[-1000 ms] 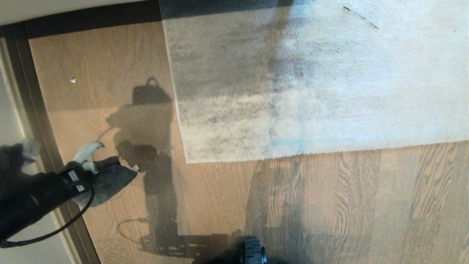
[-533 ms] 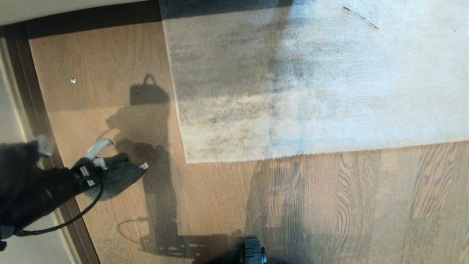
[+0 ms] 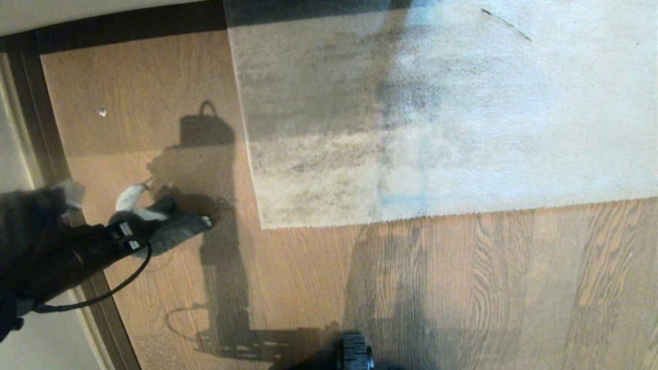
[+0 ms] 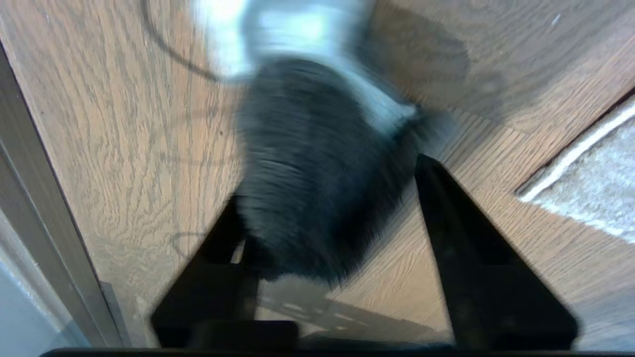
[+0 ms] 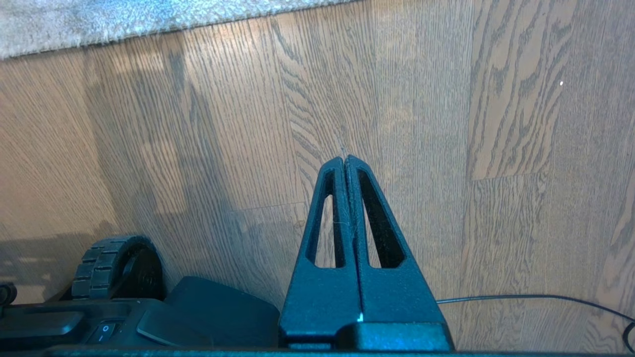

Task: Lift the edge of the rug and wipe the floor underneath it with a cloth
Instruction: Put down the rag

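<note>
The rug (image 3: 442,118) lies flat, its corner (image 3: 263,225) down on the floor (image 3: 318,288), so lifting and wiping underneath look not yet done. At the floor's left edge, the left claw (image 4: 327,198) has its fingers apart, the cloth (image 3: 172,231) loose between them, short of the corner. The right claw (image 5: 345,159) is pressed together.

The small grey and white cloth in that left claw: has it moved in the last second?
Yes. The small grey and white cloth has shifted up the head view, towards the corner of the light grey rug.
</note>
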Robot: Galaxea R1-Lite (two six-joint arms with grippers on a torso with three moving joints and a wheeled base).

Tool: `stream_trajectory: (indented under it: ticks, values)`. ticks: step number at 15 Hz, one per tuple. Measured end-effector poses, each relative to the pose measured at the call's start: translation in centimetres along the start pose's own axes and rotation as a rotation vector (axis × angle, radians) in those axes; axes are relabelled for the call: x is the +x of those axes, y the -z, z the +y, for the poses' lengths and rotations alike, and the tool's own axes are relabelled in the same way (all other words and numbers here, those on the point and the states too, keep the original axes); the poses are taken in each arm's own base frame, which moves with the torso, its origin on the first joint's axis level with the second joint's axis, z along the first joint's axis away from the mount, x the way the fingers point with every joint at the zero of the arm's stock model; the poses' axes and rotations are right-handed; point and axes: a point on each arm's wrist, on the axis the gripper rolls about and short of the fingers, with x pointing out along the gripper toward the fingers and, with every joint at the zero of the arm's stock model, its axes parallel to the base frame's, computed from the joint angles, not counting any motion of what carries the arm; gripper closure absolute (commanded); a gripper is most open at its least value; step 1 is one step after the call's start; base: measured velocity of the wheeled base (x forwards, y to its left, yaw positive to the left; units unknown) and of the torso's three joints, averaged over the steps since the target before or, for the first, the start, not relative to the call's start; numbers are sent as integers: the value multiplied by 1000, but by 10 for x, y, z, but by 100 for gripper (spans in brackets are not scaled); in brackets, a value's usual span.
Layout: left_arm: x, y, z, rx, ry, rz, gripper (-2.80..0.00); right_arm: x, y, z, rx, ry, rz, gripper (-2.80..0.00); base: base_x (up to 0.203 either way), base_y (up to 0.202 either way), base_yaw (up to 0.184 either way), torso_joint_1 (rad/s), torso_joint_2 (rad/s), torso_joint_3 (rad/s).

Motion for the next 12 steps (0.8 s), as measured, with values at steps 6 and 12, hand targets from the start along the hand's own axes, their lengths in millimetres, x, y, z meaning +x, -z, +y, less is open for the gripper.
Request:
stream_trajectory:
  ticks: [6,12]
  values:
    - [-3,1,-1,4,6,-1,-280,0,0,0,0,0,0,0,0,0,0,0,0,0]
    - [-34,9,0,2,14,-25,-280,0,0,0,0,0,0,0,0,0,0,0,0,0]
